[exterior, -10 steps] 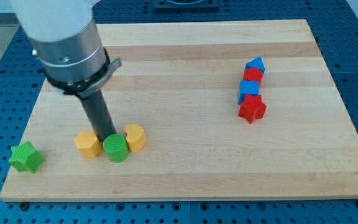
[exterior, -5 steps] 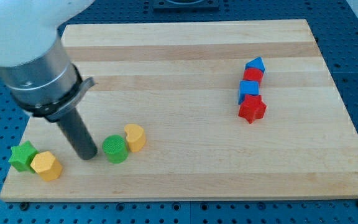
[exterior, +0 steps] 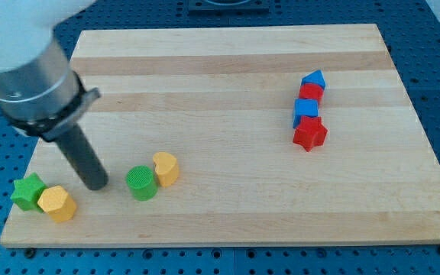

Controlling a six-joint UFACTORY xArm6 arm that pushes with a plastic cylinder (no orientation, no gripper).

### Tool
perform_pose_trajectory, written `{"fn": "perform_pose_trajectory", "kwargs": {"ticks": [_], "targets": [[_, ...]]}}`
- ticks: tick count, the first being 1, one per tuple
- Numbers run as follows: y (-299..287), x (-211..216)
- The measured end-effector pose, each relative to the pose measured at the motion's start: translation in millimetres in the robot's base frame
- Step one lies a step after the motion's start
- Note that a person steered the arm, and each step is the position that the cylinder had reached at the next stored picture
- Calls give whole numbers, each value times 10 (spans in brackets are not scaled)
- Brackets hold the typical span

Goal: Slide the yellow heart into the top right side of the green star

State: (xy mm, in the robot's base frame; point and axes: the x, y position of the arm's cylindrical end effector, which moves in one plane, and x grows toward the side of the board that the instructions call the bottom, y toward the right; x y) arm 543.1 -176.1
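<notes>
- Green star [exterior: 27, 192]: lies near the board's lower-left corner, to the view's left of my tip and a little lower. Its right side touches a yellow block.
- Yellow hexagon-like block [exterior: 57, 203]: sits just to the view's lower left of my tip, pressed against the star's lower right side, apart from the rod.
- My tip [exterior: 95, 185]: the bare end of the dark rod rests on the wooden board [exterior: 228, 76], with no jaws to spread or pinch, and touches no block. It stands between the star-and-yellow pair and the green cylinder.
- Green cylinder [exterior: 141, 183]: stands upright just to the view's right of my tip, with a small gap between them.
- Yellow heart [exterior: 166, 168]: is to the view's right of my tip and slightly higher, touching the cylinder's upper right, well apart from the star.
- Far to the view's right and higher than my tip, a column runs from top to bottom: blue triangular block [exterior: 313, 79], red block [exterior: 311, 92], blue cube [exterior: 305, 110], red star [exterior: 309, 134], each touching the next.
</notes>
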Motion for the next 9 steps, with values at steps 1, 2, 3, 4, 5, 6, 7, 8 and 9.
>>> {"fn": "perform_pose_trajectory", "kwargs": {"ticks": [1,2,3,4,5,6,7,8,9], "targets": [[385,209],[821,514],[1285,644],[1766,596],[1782,366],[1742,87],[1387,-49],[933,-140],[462,-184]]}}
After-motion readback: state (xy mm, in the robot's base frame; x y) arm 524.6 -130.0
